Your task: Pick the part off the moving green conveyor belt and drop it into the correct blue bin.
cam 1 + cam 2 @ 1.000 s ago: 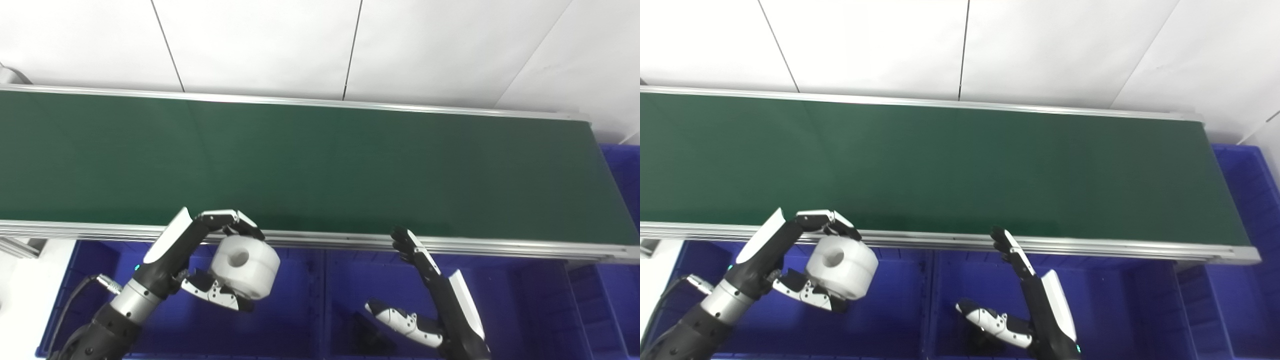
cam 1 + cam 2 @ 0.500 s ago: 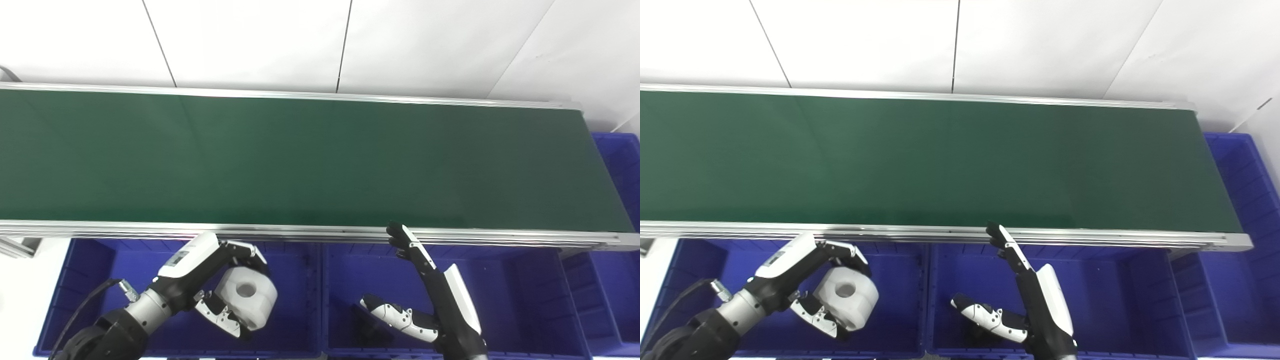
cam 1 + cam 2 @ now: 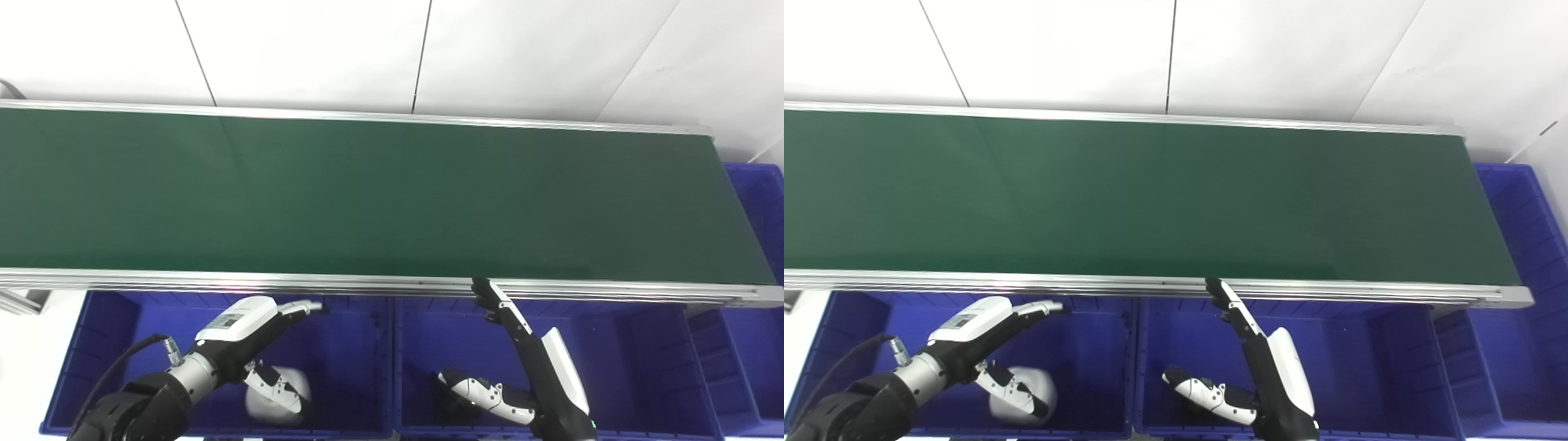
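Note:
The white round part (image 3: 277, 401) with a centre hole lies on the floor of the left blue bin (image 3: 116, 343), partly behind my left thumb. My left hand (image 3: 257, 343) hovers over that bin, open, fingers stretched out flat and holding nothing. My right hand (image 3: 520, 367) is open over the middle blue bin (image 3: 612, 367), fingers pointing up to the belt's near rail, thumb spread low. A dark object (image 3: 453, 407) lies in that bin behind the thumb. The green conveyor belt (image 3: 380, 196) carries nothing.
The belt's metal rail (image 3: 380, 285) runs just above both bins. One more blue bin stands at the right, running past and under the belt end. A white wall is behind the belt.
My left hand opened and the white part dropped from it to the floor of the left bin. The right hand barely moved. One second ago the camera view shifted slightly.

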Available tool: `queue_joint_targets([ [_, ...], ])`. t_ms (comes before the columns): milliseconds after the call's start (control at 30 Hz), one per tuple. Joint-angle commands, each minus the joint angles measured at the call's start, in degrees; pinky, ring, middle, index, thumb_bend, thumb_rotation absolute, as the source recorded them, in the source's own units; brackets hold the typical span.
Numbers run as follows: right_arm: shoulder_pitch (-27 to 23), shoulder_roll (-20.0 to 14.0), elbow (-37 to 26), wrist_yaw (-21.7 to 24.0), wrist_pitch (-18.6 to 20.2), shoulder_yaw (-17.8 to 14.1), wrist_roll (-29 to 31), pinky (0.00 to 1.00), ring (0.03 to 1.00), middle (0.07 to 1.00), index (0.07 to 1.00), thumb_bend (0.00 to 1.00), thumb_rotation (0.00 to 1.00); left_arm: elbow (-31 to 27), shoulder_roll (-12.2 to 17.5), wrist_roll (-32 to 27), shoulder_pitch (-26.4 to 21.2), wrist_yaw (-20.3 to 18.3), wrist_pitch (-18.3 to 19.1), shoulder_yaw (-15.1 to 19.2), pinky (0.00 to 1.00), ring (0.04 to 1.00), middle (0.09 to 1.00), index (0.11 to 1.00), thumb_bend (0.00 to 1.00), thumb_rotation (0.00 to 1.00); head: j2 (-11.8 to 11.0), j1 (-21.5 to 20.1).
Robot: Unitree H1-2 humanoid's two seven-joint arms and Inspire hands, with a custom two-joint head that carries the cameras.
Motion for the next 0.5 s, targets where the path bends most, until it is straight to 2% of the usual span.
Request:
queue_joint_targets([
  [0, 0.8, 0.3, -2.3, -0.1, 0.3, 0.1, -1.2, 0.81, 0.871, 0.903, 0.925, 0.75, 0.5, -1.0, 0.3, -4.3, 0.0, 2.5, -2.6, 1.4, 0.83, 0.93, 0.982, 0.967, 0.71, 0.37, -0.4, -0.1],
  [33, 0.9, 0.3, -2.6, 0.0, 0.6, 0.2, -1.8, 0.8, 0.87, 0.903, 0.924, 0.75, 0.5, -0.8, 0.0, -6.5, 0.3, 2.8, -2.9, 2.0, 0.84, 0.941, 0.991, 0.977, 0.72, 0.36, -0.4, -0.1],
  [100, 1.1, 0.2, -3.0, 0.2, 0.9, 0.3, -2.9, 0.8, 0.871, 0.905, 0.922, 0.76, 0.5, -0.8, -0.4, -11.1, 0.8, 2.9, -3.4, 3.0, 0.83, 0.959, 0.999, 0.996, 0.74, 0.41, -0.7, -0.2],
  [200, 1.9, 0.0, -4.5, 1.3, 2.2, 0.5, -3.7, 0.8, 0.873, 0.908, 0.922, 0.75, 0.48, -0.8, -1.5, -22.0, 2.9, 4.3, -7.4, 5.1, 0.85, 0.96, 1.0, 1.0, 0.76, 0.47, -1.0, -0.4],
  [267, 2.2, -0.2, -5.2, 1.9, 3.0, 0.4, -3.5, 0.8, 0.877, 0.911, 0.921, 0.75, 0.46, -0.1, -2.5, -27.7, 4.2, 5.2, -10.8, 5.8, 0.91, 0.975, 1.0, 1.0, 0.77, 0.5, -1.0, -0.4],
  [300, 2.3, -0.3, -5.4, 2.1, 3.2, 0.2, -3.3, 0.8, 0.877, 0.912, 0.921, 0.76, 0.45, 0.4, -3.0, -29.7, 4.7, 5.6, -12.3, 6.0, 0.94, 0.991, 1.0, 1.0, 0.77, 0.53, -1.0, -0.4],
  [367, 2.4, -0.3, -5.3, 2.2, 3.3, 0.1, -2.9, 0.8, 0.876, 0.91, 0.92, 0.76, 0.45, 1.2, -4.0, -32.6, 5.6, 6.3, -14.6, 6.2, 0.95, 0.995, 1.0, 1.0, 0.78, 0.54, -1.4, -0.8],
  [467, 2.3, -0.4, -4.9, 2.2, 3.2, -0.1, -2.3, 0.8, 0.877, 0.911, 0.921, 0.76, 0.46, 2.2, -4.9, -34.2, 6.3, 6.9, -16.9, 6.2, 0.95, 0.999, 1.0, 1.0, 0.79, 0.56, -1.8, -0.8],
])
